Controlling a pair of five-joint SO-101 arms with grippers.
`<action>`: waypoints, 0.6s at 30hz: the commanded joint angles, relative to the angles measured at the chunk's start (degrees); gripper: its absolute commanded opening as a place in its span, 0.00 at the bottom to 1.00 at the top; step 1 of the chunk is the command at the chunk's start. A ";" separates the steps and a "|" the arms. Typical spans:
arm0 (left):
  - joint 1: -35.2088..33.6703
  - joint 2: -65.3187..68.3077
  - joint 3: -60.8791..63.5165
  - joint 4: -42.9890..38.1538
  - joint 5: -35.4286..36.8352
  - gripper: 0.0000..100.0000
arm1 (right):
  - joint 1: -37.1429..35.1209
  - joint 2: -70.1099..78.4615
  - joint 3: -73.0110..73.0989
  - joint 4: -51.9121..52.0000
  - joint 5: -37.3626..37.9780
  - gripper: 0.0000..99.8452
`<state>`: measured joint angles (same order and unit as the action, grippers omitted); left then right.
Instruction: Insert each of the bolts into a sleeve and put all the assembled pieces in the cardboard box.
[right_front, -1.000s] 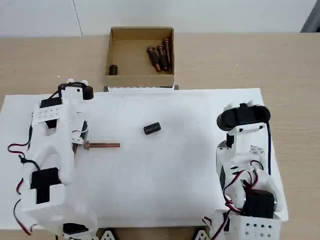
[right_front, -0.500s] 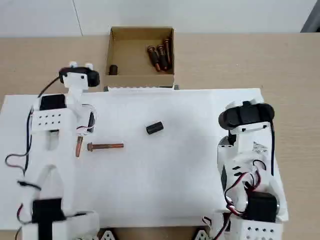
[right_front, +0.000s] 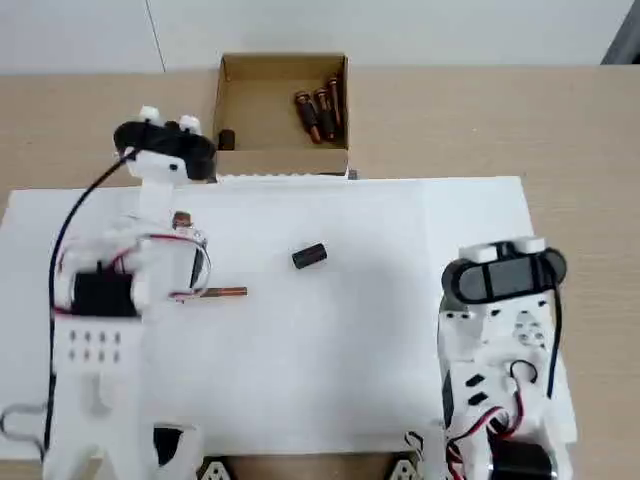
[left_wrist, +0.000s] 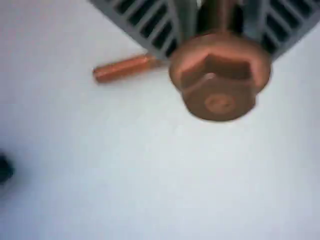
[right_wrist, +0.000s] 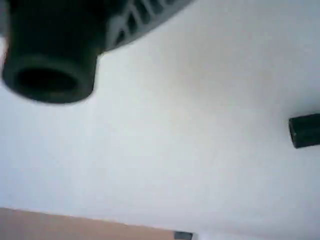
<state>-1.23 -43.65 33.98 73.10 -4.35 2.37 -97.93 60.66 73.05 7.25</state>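
My left gripper (left_wrist: 220, 17) is shut on a copper bolt (left_wrist: 220, 80), hex head toward the camera, held above the white mat (right_front: 350, 340); from above the bolt's head (right_front: 181, 219) shows under the raised left arm. A second copper bolt (right_front: 222, 292) (left_wrist: 125, 67) lies flat on the mat just beside it. A loose black sleeve (right_front: 309, 256) (right_wrist: 305, 130) lies mid-mat. My right gripper (right_wrist: 55, 20) is shut on another black sleeve (right_wrist: 50, 62), its open bore facing the camera, above the mat's right side.
The cardboard box (right_front: 283, 160) stands beyond the mat's far edge, holding three bolt-and-sleeve pieces (right_front: 320, 112) at its right and one black sleeve (right_front: 227, 139) at its left. The right arm's body (right_front: 500, 330) fills the mat's front right corner. Bare wooden table (right_front: 500, 120) surrounds the mat.
The left arm has risen and swung toward the far side with a bolt in its gripper; the other bolt stayed on the mat. The right arm has drawn back toward the front edge.
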 joint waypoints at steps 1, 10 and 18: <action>0.70 -10.64 8.48 -10.73 4.22 0.01 | -1.80 -6.02 4.22 -1.27 0.00 0.00; 0.79 -25.49 26.77 -28.13 12.04 0.01 | -13.14 -5.93 14.24 -14.46 -0.09 0.00; 5.54 -34.29 29.67 -30.42 28.22 0.01 | -27.30 -5.93 26.02 -32.31 -0.09 0.00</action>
<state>1.76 -74.15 63.60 44.62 18.42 -20.13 -102.95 84.75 47.12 7.25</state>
